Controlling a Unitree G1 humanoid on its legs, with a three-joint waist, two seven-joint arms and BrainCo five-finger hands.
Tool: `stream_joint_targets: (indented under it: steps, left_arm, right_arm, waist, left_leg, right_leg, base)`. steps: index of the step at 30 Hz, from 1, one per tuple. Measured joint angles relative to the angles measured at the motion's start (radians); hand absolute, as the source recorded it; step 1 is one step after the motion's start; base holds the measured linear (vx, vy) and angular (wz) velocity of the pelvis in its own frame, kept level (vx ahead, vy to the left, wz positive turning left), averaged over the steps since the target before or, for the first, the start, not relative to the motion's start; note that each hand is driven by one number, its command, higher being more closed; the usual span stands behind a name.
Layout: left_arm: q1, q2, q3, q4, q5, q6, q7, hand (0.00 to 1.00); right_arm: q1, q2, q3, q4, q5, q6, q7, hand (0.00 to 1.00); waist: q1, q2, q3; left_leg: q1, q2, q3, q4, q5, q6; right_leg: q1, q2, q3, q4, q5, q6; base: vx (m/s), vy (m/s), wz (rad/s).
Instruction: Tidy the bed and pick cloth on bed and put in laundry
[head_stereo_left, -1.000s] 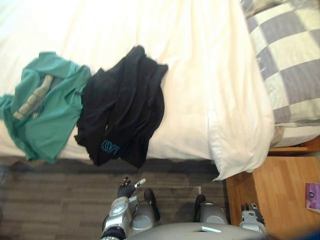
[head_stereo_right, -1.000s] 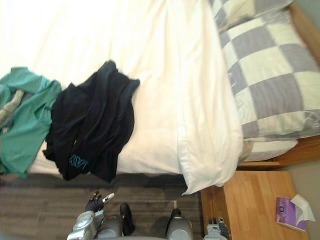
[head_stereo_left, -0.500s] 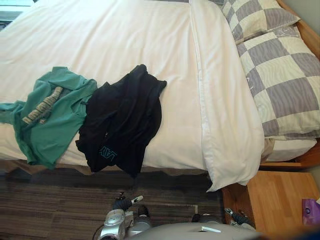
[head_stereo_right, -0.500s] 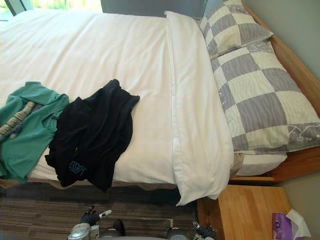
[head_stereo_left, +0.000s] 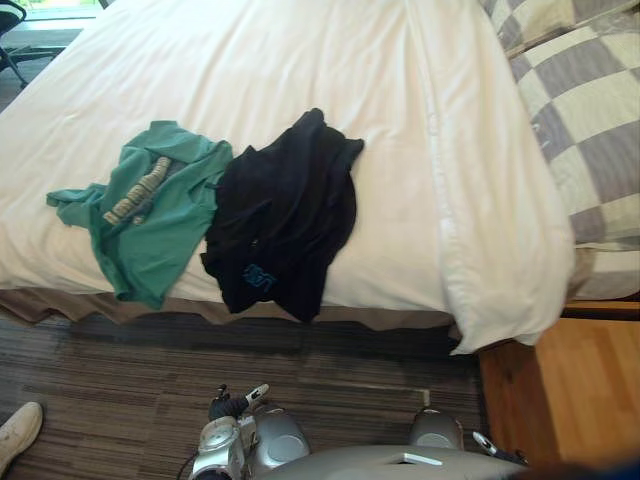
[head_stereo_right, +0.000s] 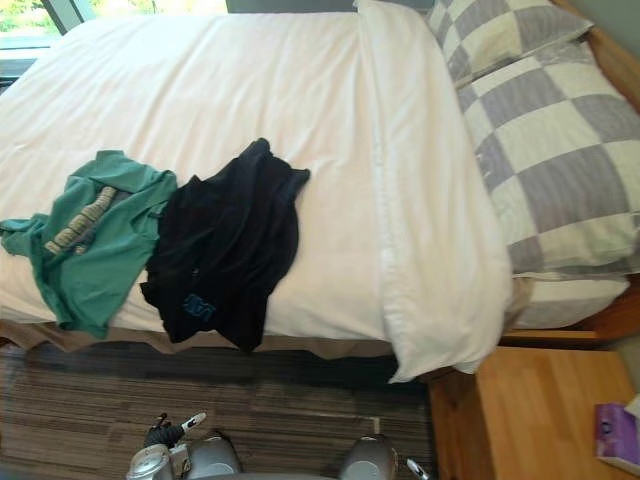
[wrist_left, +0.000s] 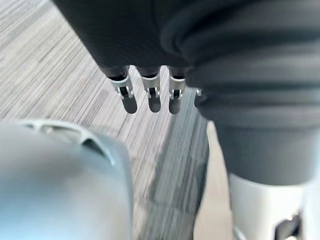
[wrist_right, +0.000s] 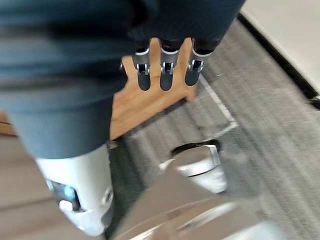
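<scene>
Black cloth (head_stereo_left: 280, 225) and green cloth (head_stereo_left: 150, 215) lay on bed (head_stereo_left: 330, 60), none picked yet; left hand (wrist_left: 150, 95) and right hand (wrist_right: 167, 70) hung low, fingers straight and empty.

Pale lettering on the green shirt (head_stereo_right: 100, 262), teal print on the black garment (head_stereo_right: 228, 235), neither legible

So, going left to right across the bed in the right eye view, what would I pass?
green T-shirt → black garment → thick edge of the white duvet → checked pillow
</scene>
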Motion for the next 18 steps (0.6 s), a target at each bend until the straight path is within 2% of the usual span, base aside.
stream_joint_targets:
  steps: [1,2,3,4,5,6,7,8,9,10,11,12,13,14,15,18]
  left_arm:
    - [0.005,0.015,0.001,-0.01,0.0,-0.001,0.002,0.0]
    - [0.01,0.025,0.018,-0.01,0.004,-0.006,0.006,0.0]
    - [0.009,0.027,0.02,-0.004,0.003,-0.004,0.009,0.0]
    - [0.006,0.022,0.017,0.009,0.005,-0.004,0.013,0.0]
    - [0.006,0.02,0.015,0.02,0.006,-0.003,0.015,0.0]
    - [0.006,0.017,0.014,0.023,0.007,0.001,0.017,0.0]
    - [0.008,0.019,-0.006,0.024,0.006,0.005,0.019,0.0]
    - [0.009,0.022,-0.024,0.025,0.006,0.005,0.018,0.0]
    - [0.01,0.02,-0.025,0.03,0.006,0.006,0.017,0.0]
    - [0.005,0.018,-0.028,0.046,0.007,0.009,0.014,0.0]
    - [-0.002,0.017,-0.055,0.056,0.009,0.012,0.013,0.0]
    - [-0.008,0.013,-0.069,0.06,0.015,0.013,0.011,0.0]
    - [-0.01,0.008,-0.074,0.061,0.021,0.015,0.01,0.0]
    - [-0.018,-0.015,-0.097,0.062,0.027,0.022,0.003,0.0]
    - [-0.028,-0.033,-0.106,0.061,0.043,0.024,-0.007,0.0]
    - [-0.039,-0.053,-0.138,0.059,0.065,0.023,-0.009,0.0]
  right_arm:
    - [0.007,0.045,-0.018,0.001,0.005,-0.003,0.005,0.0]
    - [0.011,0.074,-0.037,0.001,0.012,-0.004,0.004,0.0]
    - [0.01,0.079,-0.039,0.004,0.012,-0.003,0.006,0.0]
    - [0.003,0.08,-0.037,0.0,0.011,-0.003,0.008,0.0]
    - [-0.005,0.074,-0.031,0.003,0.011,-0.002,0.007,0.0]
    - [-0.021,0.066,-0.022,0.006,0.011,-0.001,0.004,0.0]
    - [-0.029,0.057,0.003,-0.006,0.011,-0.002,0.003,0.0]
    - [-0.027,0.044,0.032,-0.01,0.01,-0.003,0.004,0.0]
    - [-0.028,0.039,0.041,-0.01,0.009,-0.003,0.005,0.0]
    - [-0.028,0.033,0.073,-0.023,0.002,-0.004,0.005,0.0]
    - [-0.028,0.024,0.108,-0.049,-0.01,-0.005,0.006,0.0]
    - [-0.029,0.017,0.135,-0.06,-0.014,-0.012,0.006,0.0]
    - [-0.029,0.006,0.158,-0.063,-0.021,-0.015,0.006,0.0]
    - [-0.054,-0.02,0.201,-0.063,-0.066,-0.023,0.01,0.0]
    - [-0.07,-0.039,0.22,-0.063,-0.094,-0.026,0.014,0.0]
    - [-0.118,-0.084,0.267,-0.045,-0.173,-0.024,0.019,0.0]
  waist:
    - [-0.005,-0.021,-0.012]
    - [0.002,-0.023,-0.03]
    - [0.001,-0.025,-0.036]
    - [0.003,-0.018,-0.041]
    - [0.005,-0.011,-0.047]
    - [-0.002,-0.004,-0.044]
    - [-0.003,0.002,-0.041]
    - [-0.001,0.011,-0.036]
    - [0.001,0.014,-0.036]
    - [-0.004,0.019,-0.037]
    - [-0.009,0.03,-0.032]
    - [-0.017,0.034,-0.029]
    - [-0.023,0.031,-0.029]
    - [-0.026,0.045,-0.017]
    - [-0.03,0.064,-0.006]
    - [-0.022,0.096,0.011]
  left_leg:
    - [-0.02,-0.027,0.008,0.042,-0.03,-0.016]
    - [-0.066,-0.029,0.0,0.142,-0.102,0.002]
    - [-0.072,-0.035,0.012,0.16,-0.122,0.015]
    - [-0.064,-0.042,0.048,0.167,-0.145,0.04]
    - [-0.057,-0.042,0.072,0.155,-0.146,0.054]
    - [-0.037,-0.04,0.109,0.128,-0.14,0.076]
    - [-0.004,-0.053,0.139,0.076,-0.124,0.1]
    - [0.037,-0.064,0.158,0.025,-0.11,0.113]
    - [0.058,-0.071,0.167,-0.001,-0.103,0.119]
    - [0.091,-0.09,0.179,-0.051,-0.083,0.13]
    - [0.113,-0.105,0.181,-0.089,-0.067,0.133]
    - [0.12,-0.12,0.181,-0.107,-0.056,0.135]
    - [0.124,-0.138,0.179,-0.12,-0.048,0.136]
    - [0.152,-0.171,0.179,-0.154,-0.037,0.134]
    - [0.171,-0.183,0.175,-0.173,-0.025,0.133]
    - [0.204,-0.205,0.178,-0.209,-0.006,0.125]
  right_leg:
    - [0.026,-0.016,-0.005,-0.067,0.075,-0.022]
    - [0.056,-0.021,-0.016,-0.171,0.231,-0.012]
    - [0.058,-0.026,-0.019,-0.202,0.299,-0.011]
    - [0.043,-0.032,-0.037,-0.247,0.452,-0.051]
    - [0.026,-0.032,-0.073,-0.267,0.535,-0.098]
    - [-0.003,-0.032,-0.144,-0.222,0.513,-0.139]
    - [-0.012,-0.007,-0.246,-0.143,0.411,-0.163]
    - [-0.019,0.052,-0.272,-0.05,0.296,-0.119]
    - [-0.024,0.092,-0.265,0.004,0.241,-0.105]
    - [-0.032,0.172,-0.255,0.093,0.118,-0.102]
    - [-0.036,0.272,-0.216,0.113,0.03,-0.139]
    - [-0.028,0.341,-0.186,0.063,-0.003,-0.153]
    - [-0.006,0.366,-0.18,0.012,-0.004,-0.178]
    - [0.045,0.362,-0.164,-0.058,-0.015,-0.211]
    - [0.064,0.361,-0.156,-0.083,-0.014,-0.213]
    - [0.106,0.37,-0.144,-0.153,-0.006,-0.226]
  base:
    - [0.21,0.745,0.06]
    - [0.18,0.619,-0.14]
    - [0.15,0.679,-0.41]
    - [0.1,0.481,-0.45]
    - [0.1,0.453,-0.62]
    - [0.1,0.369,-0.52]
    - [0.14,0.381,-0.5]
    - [0.18,0.397,-0.37]
    - [0.15,0.27,-0.26]
    - [0.13,0.207,-0.14]
    - [0.07,0.108,-0.01]
    - [0.06,0.081,0.11]
    - [0.07,0.019,0.06]
    - [0.05,0.019,0.08]
    - [0.06,0.01,0.02]
    - [0.01,-0.014,-0.08]
